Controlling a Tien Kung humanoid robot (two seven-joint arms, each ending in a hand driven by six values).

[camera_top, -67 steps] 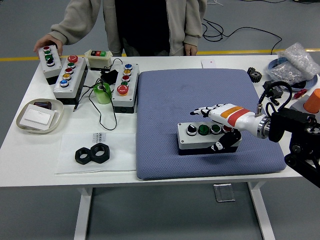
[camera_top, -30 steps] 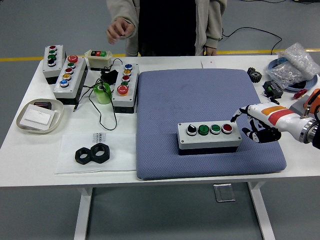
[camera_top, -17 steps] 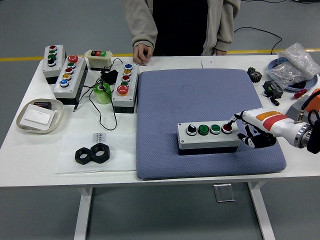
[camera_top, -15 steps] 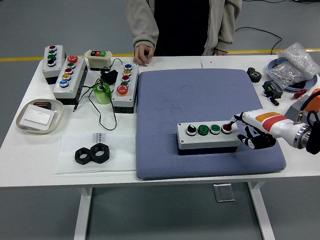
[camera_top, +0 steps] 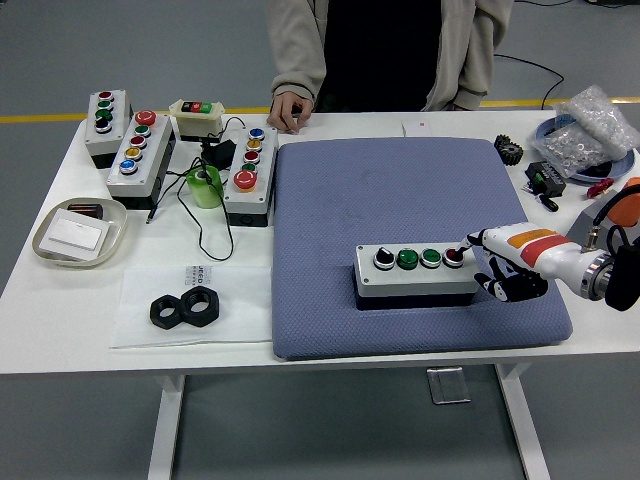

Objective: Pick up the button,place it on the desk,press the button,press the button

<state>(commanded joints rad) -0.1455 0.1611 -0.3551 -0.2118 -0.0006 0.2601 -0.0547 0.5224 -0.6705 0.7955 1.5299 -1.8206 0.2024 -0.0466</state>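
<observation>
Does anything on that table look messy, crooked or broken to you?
Nothing looks broken or spilled. The button box sits square on the blue mat. The only untidy bit is a loose black cable trailing across the table near the green roll.

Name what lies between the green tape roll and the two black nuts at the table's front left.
In the head view, a thin black cable and a small printed label lie between the green tape roll and the black nuts.

grey button box [camera_top: 417, 271] with black, green, green and red caps on a blue-grey textured mat [camera_top: 400, 200]; white right hand [camera_top: 505, 265] with orange and red bands, black fingers [camera_top: 500, 287]; white desk [camera_top: 60, 300].
</observation>
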